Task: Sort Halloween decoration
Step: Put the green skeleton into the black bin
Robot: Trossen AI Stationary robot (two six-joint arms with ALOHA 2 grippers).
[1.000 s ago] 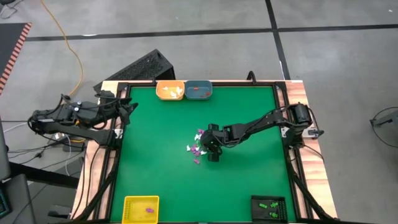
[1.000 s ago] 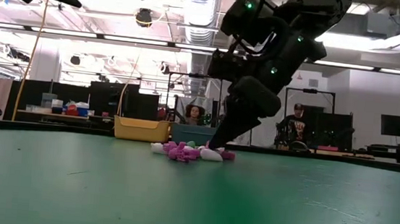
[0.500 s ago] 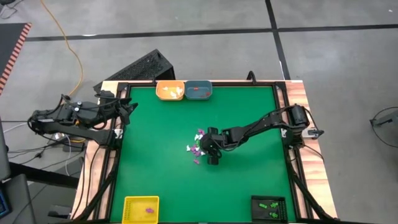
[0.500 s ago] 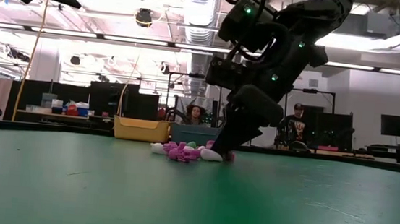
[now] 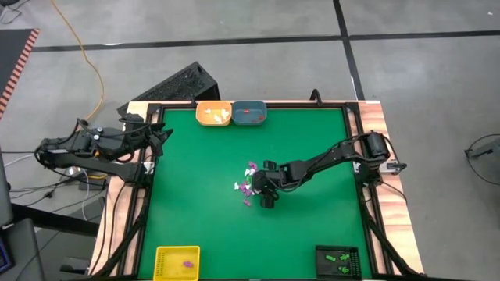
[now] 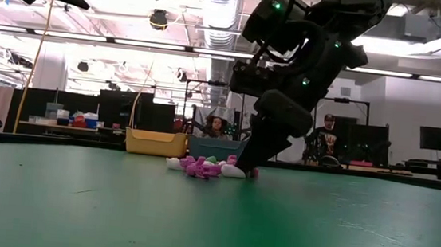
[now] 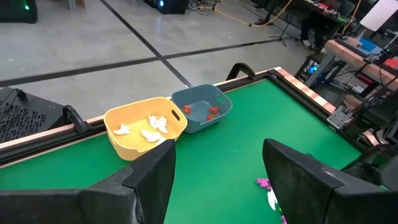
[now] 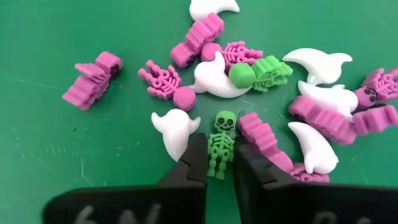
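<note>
A small pile of Halloween decoration (image 5: pixel 248 183) lies on the green table's middle: purple skeletons, white ghosts and green pieces (image 8: pixel 261 71). My right gripper (image 8: pixel 217 167) points steeply down at the pile's near side (image 6: pixel 205 167), shut on a green skeleton (image 8: pixel 220 146). A white ghost (image 8: pixel 174 129) and a purple piece (image 8: pixel 258 134) lie just outside its fingers. My left gripper (image 7: pixel 217 168) hangs open above the table's left edge (image 5: pixel 160 140), touching nothing. My right gripper pinches the green skeleton's legs and lower body (image 8: pixel 219 163) between its two fingertips. The fingers come from above, slanting down from the table's right side, one on each long side of the figure. The skeleton lies flat on the green table, its head pointing away from the fingers.
At the far edge stand a yellow-orange tray (image 5: pixel 213 113) with white pieces and a blue-grey tray (image 5: pixel 249 113) with orange-red ones. A yellow tray (image 5: pixel 177 261) is at the near left corner, a black tray (image 5: pixel 338 261) with green pieces at the near right. People sit in the room behind (image 6: pixel 216 125).
My right gripper has sunk a little onto the near side of the pile and tipped slightly steeper. The pile has stayed where it was.
</note>
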